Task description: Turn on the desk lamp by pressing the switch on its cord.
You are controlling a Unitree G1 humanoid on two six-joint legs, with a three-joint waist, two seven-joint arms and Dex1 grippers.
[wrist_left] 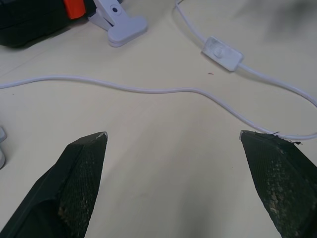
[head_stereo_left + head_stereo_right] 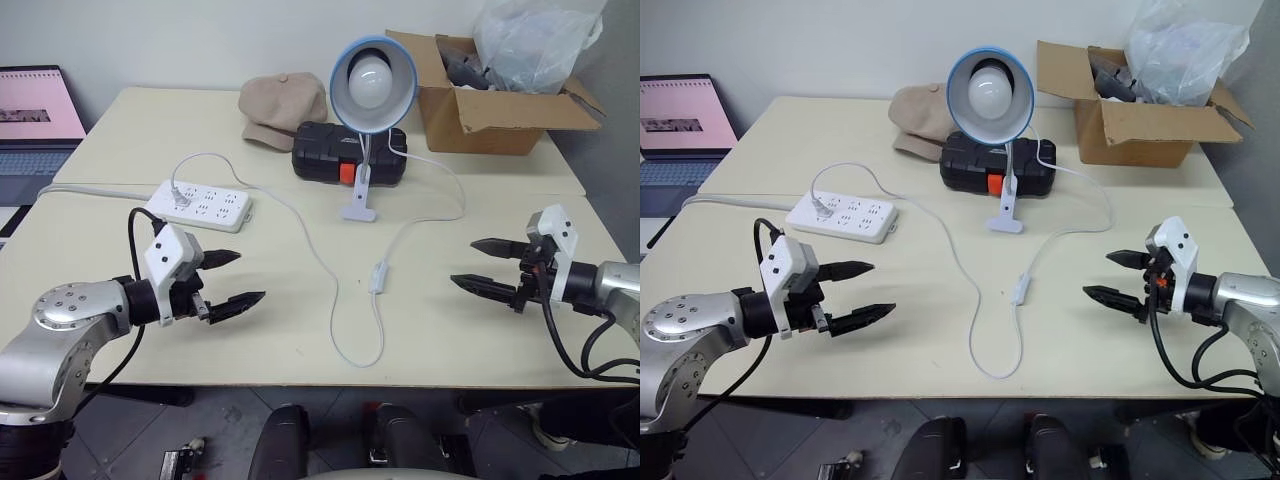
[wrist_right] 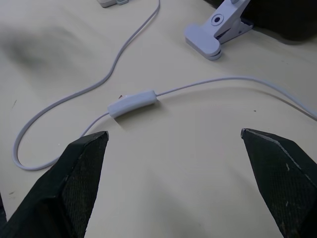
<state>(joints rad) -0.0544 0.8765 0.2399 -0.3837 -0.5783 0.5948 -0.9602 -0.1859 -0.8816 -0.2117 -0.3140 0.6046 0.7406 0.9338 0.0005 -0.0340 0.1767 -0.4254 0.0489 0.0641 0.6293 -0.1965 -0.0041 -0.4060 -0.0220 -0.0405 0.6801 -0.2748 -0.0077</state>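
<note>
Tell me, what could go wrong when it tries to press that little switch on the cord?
The switch is small and lies loose on the table, so a push from a gripper might slide it instead of clicking it. The cord loops close by, and a finger of the open right gripper or left gripper could snag it and tug the lamp, which stands only on its clip and may tip over.
</note>
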